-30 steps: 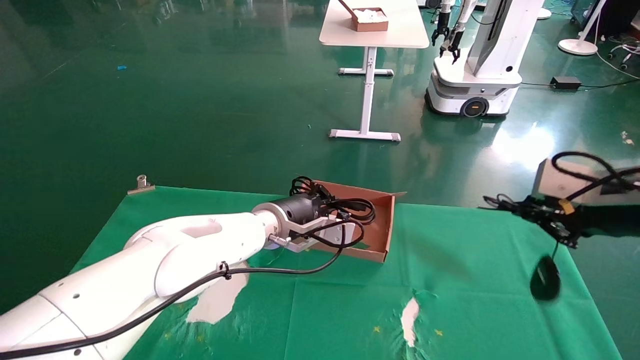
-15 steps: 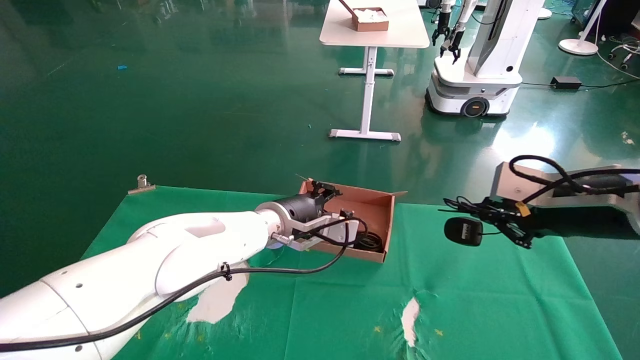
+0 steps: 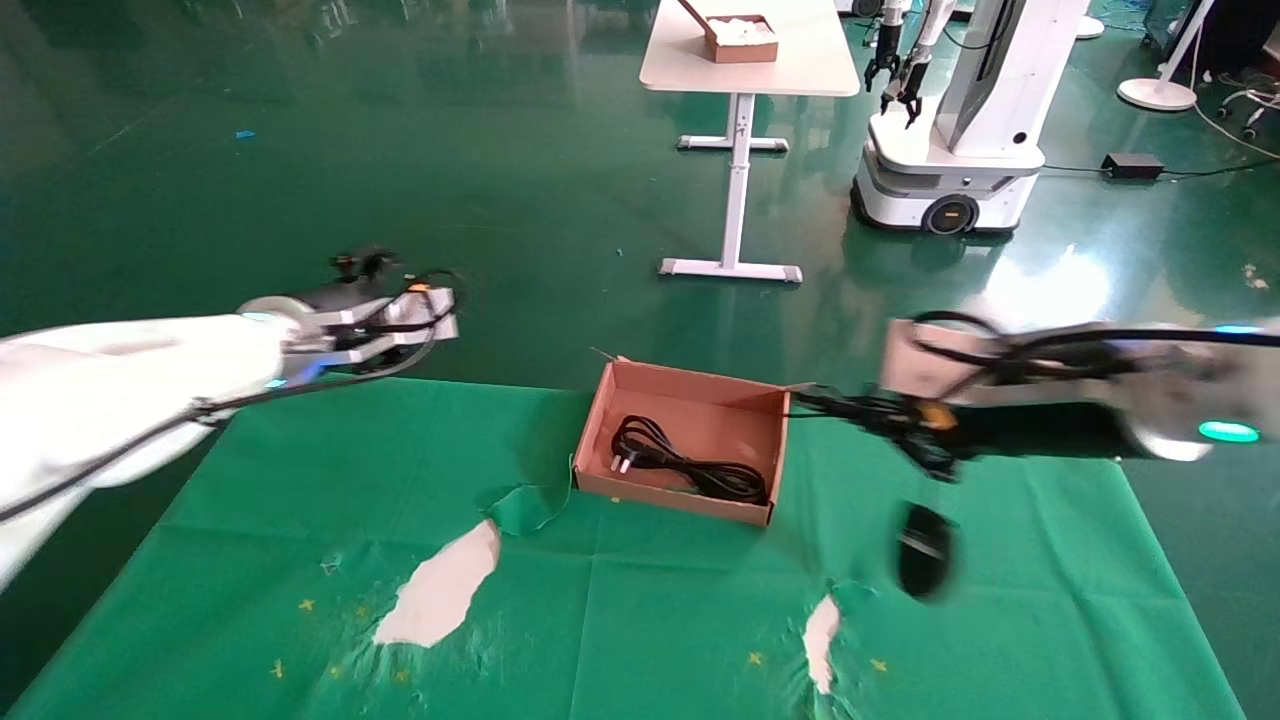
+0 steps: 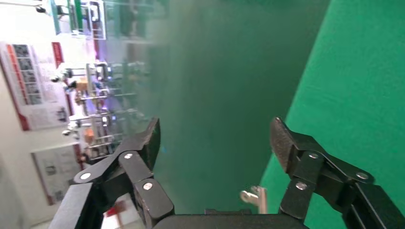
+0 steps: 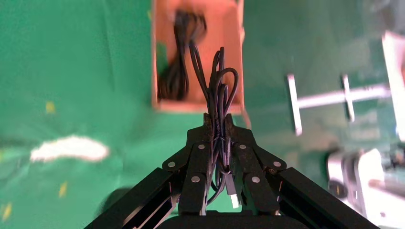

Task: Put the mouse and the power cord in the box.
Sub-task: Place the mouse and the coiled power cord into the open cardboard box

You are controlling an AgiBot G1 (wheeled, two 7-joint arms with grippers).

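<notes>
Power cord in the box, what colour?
Black. The power cord lies coiled inside the brown box; head view shows it best.

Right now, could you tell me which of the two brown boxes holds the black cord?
The box on the green cloth, between the two arms, holds the power cord. The small box on the far white table shows only white contents.
</notes>
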